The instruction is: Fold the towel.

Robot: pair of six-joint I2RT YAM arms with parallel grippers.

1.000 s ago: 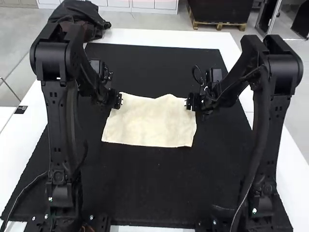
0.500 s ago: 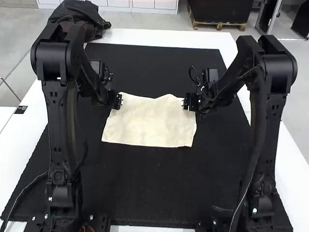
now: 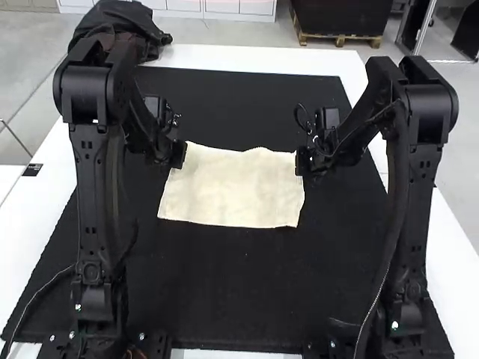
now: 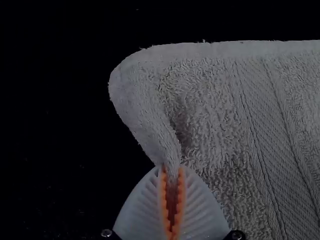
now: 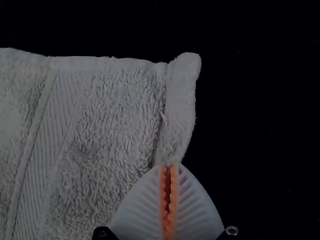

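While towel lay flat, left gripper pinched its edge at ten o'clock, right gripper at two, jaws nearly closed.

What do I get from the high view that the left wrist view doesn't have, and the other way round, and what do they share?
High view: the whole outline of the spread towel, the white table around the black mat, and the right end effector at the towel's side.

Left wrist view: orange pads with towel edge pinched between them, and a ribbed woven band.

Both: the towel, and the left end effector at its edge.
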